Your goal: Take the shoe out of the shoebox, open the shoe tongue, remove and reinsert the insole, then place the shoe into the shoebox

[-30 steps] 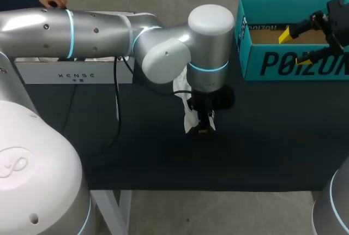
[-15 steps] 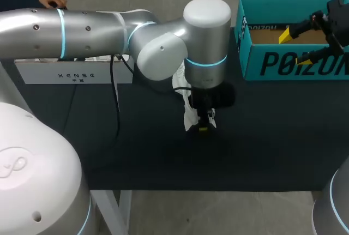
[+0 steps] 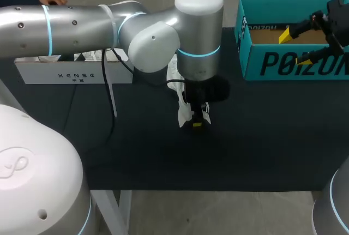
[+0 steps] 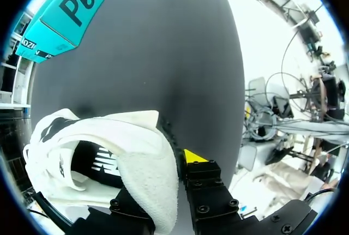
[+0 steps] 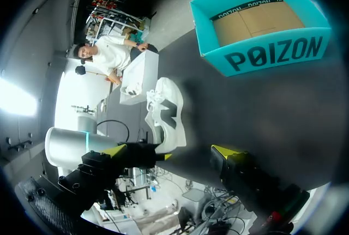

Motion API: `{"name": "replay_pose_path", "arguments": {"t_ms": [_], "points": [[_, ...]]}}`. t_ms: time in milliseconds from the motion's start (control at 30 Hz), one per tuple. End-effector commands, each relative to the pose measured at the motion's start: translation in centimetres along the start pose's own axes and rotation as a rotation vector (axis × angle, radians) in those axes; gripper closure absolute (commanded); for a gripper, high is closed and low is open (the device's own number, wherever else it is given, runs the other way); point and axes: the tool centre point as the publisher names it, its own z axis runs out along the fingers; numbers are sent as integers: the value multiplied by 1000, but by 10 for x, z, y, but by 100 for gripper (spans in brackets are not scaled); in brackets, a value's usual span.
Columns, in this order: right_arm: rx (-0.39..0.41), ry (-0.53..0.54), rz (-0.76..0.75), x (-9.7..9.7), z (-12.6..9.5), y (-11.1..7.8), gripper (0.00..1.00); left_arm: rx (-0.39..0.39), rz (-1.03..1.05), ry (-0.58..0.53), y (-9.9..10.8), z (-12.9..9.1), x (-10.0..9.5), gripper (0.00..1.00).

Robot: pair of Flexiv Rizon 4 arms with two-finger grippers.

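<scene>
Here our left jaws clamp the white shoe (image 3: pixel 184 116) by its heel over the bench (image 3: pixel 262 137); our right jaws hang open over the teal shoebox (image 3: pixel 283 63).

- Covering most of the shoe (image 3: pixel 184 114) with the left arm (image 3: pixel 199 28) in the head view, leaving only white scraps showing beside the wrist.
- Concealing one yellow tip of the left gripper (image 4: pixel 173 183) behind the shoe's padded collar in the left wrist view, showing the other tip alone.
- Cutting off the shoebox (image 3: pixel 283 63) and the body of the right gripper (image 3: pixel 294 47) at the head view's edge.
- Clipping the shoebox at the black rim in the left wrist view.
</scene>
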Motion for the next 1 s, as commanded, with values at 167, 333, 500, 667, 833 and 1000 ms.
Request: {"name": "replay_pose_path", "arguments": {"t_ms": [167, 333, 500, 667, 833, 1000], "points": [[1, -4, 2, 0, 1, 0, 0, 0, 1, -3, 0, -1, 1, 100], [1, -4, 2, 0, 1, 0, 0, 13, 122, -26, 9, -22, -10, 100], [1, -4, 2, 0, 1, 0, 0, -14, 342, -10, 35, -51, -25, 100], [1, -4, 2, 0, 1, 0, 0, -34, 408, -12, 52, -71, -34, 100], [1, -4, 2, 0, 1, 0, 0, -34, 408, -12, 52, -71, -34, 100], [1, -4, 2, 0, 1, 0, 0, -34, 408, -12, 52, -71, -34, 100]]}}
